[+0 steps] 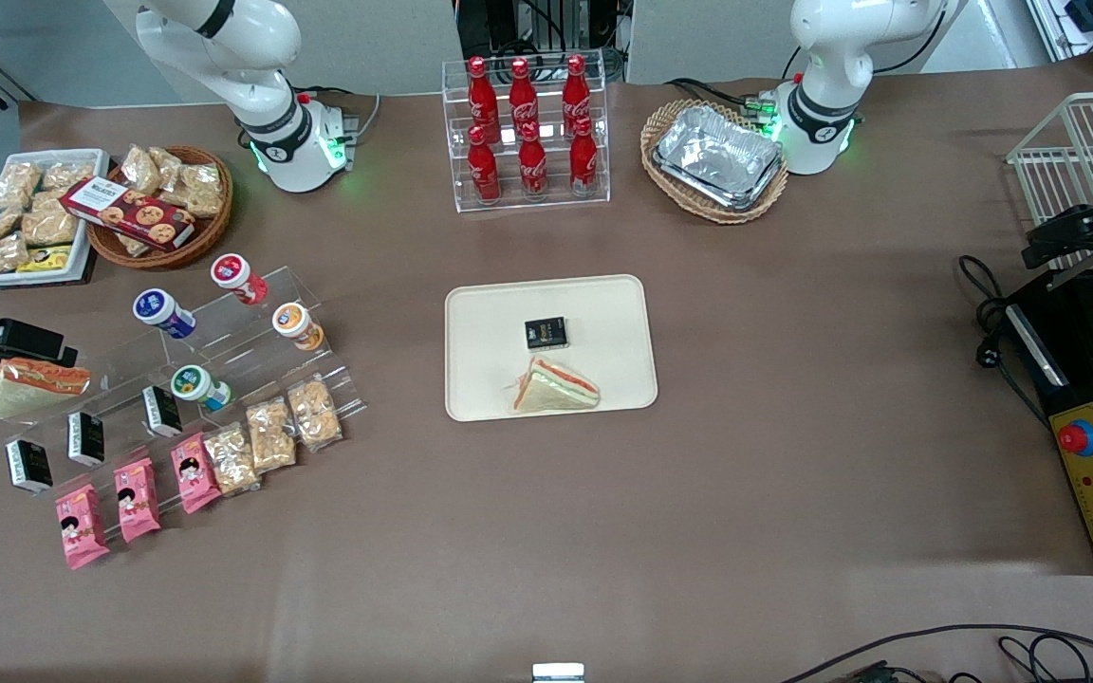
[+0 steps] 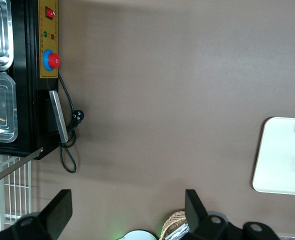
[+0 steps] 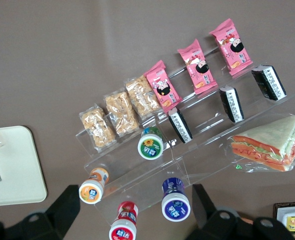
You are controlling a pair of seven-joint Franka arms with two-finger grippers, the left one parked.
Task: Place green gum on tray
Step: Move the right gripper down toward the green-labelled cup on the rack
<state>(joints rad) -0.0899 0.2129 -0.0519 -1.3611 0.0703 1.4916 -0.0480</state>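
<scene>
Green gum (image 3: pixel 150 145) on the clear stand (image 3: pixel 187 150), about nine o'clock from the tray (image 1: pixel 622 313) on the counter; light, rigid, likely slick, best pinched across its body; end effector (image 3: pixel 132 210) hovering above, fingers spread, empty.

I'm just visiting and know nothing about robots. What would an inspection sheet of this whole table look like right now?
Surface: brown table covering.
Job's things: green gum stands on the clear stepped display rack; tray mid-table already carries a sandwich and a small black packet.
Clutter: other gum bottles, pink snack packs, cola bottles, foil trays in a basket.
Grippers: gripper is open, above the rack, holding nothing.
Cables: black cord beside the black machine at the parked arm's end.
Surroundings: white wire rack beside that machine.
</scene>
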